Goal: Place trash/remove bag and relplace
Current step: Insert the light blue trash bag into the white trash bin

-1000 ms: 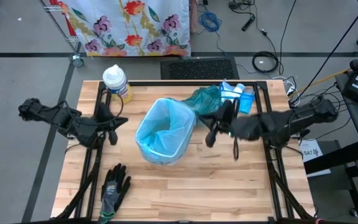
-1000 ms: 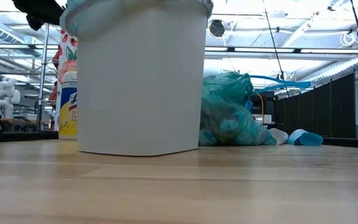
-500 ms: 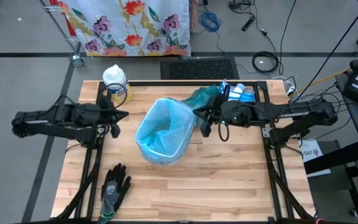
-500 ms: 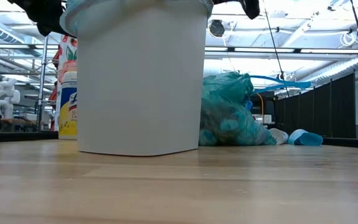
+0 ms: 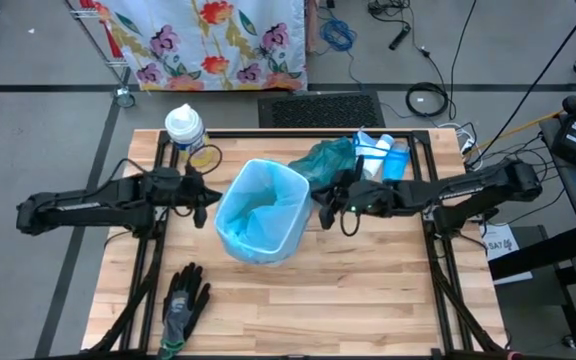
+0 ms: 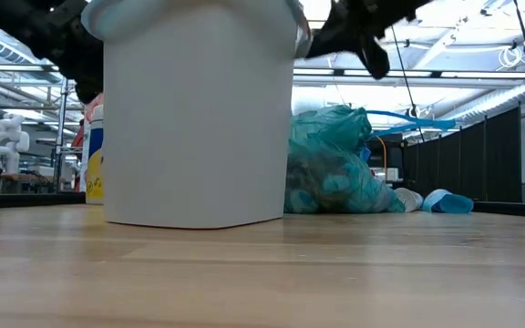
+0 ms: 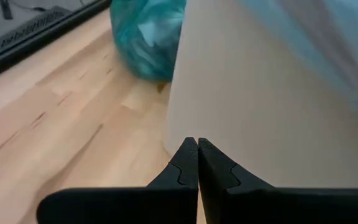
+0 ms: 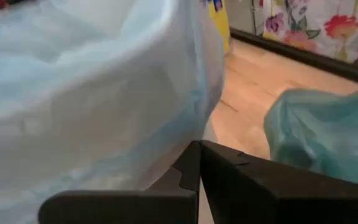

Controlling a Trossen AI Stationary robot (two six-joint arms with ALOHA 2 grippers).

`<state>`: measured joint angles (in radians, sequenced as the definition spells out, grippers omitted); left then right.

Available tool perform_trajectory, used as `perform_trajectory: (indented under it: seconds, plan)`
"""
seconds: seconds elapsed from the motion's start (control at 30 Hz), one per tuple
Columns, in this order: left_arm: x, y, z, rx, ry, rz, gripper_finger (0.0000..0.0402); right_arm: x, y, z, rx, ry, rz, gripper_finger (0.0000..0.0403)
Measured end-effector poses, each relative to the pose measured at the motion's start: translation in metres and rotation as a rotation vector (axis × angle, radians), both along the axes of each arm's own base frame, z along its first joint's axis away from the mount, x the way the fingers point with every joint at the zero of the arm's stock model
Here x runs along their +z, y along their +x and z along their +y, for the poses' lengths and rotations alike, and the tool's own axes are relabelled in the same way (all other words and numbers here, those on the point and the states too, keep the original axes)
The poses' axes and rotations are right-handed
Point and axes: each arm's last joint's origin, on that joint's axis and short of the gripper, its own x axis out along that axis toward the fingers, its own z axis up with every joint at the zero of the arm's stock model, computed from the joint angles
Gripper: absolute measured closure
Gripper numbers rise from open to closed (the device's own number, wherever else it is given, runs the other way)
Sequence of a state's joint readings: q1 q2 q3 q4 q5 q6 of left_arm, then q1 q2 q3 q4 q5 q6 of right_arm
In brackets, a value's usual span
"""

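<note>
Even, bright overhead light fills the high view; the table [image 5: 298, 300] shows only soft, short shadows under the arms, and no glare. In the low view the ceiling strips at upper left and upper right burn out to white, and the arms across the top read as dark silhouettes against them. Both wrist views are soft: the white bin [image 7: 278, 93] and its pale blue liner [image 8: 73, 93] blur at close range, while the dark fingers [image 7: 185, 168] stay fairly crisp.

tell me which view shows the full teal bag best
The low view: the full bag stands whole beside the bin. The high view shows it partly under the right arm; the wrist views catch only part.
</note>
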<state>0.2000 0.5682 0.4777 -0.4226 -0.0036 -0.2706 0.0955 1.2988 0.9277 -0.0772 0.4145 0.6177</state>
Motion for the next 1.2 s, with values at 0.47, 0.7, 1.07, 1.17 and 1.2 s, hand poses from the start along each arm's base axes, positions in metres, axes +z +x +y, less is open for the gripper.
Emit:
perform_trajectory:
  seconds: [0.47,0.7,1.07,1.17,1.2]
  plan:
    - [-0.013,0.002,0.002,-0.073,-0.07,-0.029,0.0402,-0.021,-0.009,0.0,-0.046,0.079,0.012,0.0403]
    - [0.011,-0.007,0.003,-0.033,-0.013,-0.181,0.0402,0.018,-0.025,0.015,-0.093,-0.03,-0.134,0.0403]
    - [0.019,0.002,0.003,-0.097,-0.013,-0.271,0.0402,-0.01,0.006,0.035,-0.054,-0.017,-0.102,0.0403]
    - [0.011,0.012,0.004,-0.139,-0.05,-0.219,0.0402,-0.027,0.018,0.037,-0.059,-0.012,-0.075,0.0403]
    - [0.008,0.015,0.005,-0.153,-0.064,-0.198,0.0402,-0.032,0.021,0.038,-0.065,-0.004,-0.061,0.0403]
